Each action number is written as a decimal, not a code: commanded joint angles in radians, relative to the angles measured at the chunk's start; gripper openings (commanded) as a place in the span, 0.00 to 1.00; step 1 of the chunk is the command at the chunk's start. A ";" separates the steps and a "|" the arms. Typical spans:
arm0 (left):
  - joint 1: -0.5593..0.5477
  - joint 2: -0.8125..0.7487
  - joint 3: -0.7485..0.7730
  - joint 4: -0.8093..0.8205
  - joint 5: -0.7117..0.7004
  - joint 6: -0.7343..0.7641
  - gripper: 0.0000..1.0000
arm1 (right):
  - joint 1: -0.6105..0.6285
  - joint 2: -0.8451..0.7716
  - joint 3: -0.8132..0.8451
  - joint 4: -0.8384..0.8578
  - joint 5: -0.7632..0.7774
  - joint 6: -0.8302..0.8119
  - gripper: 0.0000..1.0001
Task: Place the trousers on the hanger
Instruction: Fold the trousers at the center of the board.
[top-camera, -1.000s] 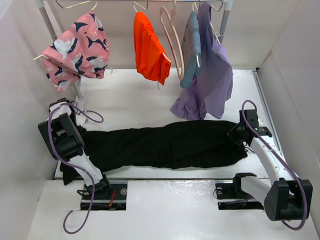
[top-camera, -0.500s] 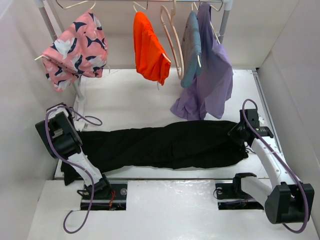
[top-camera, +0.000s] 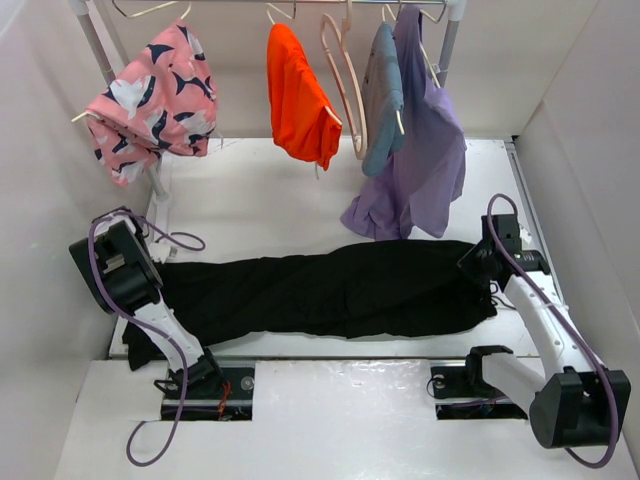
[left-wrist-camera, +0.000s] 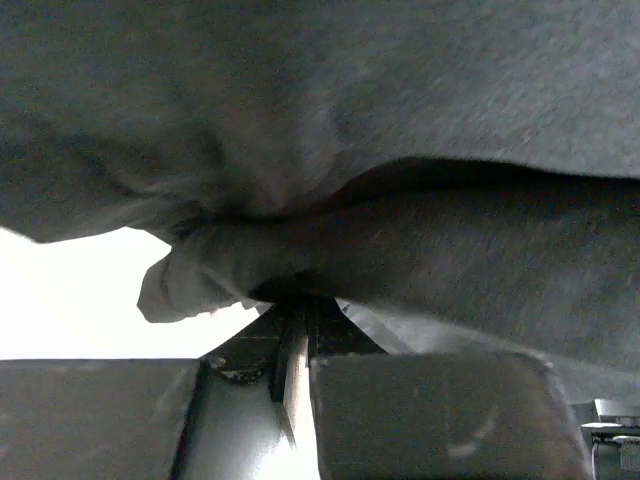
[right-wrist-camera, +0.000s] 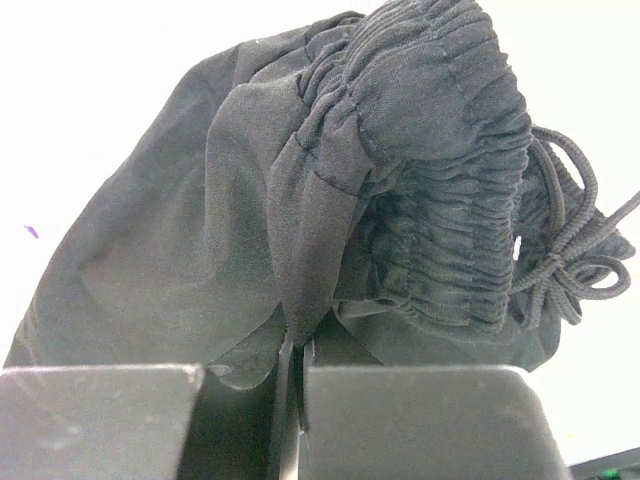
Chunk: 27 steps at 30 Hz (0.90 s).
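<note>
Left gripper newly tight on trousers

The trousers are matt black woven cloth, soft and creased. In the right wrist view their waistband is finely gathered, with a twisted cord drawstring. The hanger is pale beige and smooth; wood or plastic, I cannot tell. The table is white, smooth, slightly shiny. The right gripper has dark matt fingers, lightly scuffed.
</note>
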 joint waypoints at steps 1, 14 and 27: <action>0.009 -0.043 0.066 -0.054 -0.006 -0.010 0.00 | 0.008 -0.026 0.078 -0.031 0.044 -0.019 0.00; 0.009 -0.020 0.322 -0.137 -0.031 -0.011 0.00 | 0.008 -0.251 0.101 -0.276 0.113 0.151 0.00; -0.032 0.070 0.307 -0.046 -0.115 -0.050 0.26 | 0.027 -0.231 0.110 -0.395 0.175 0.181 0.53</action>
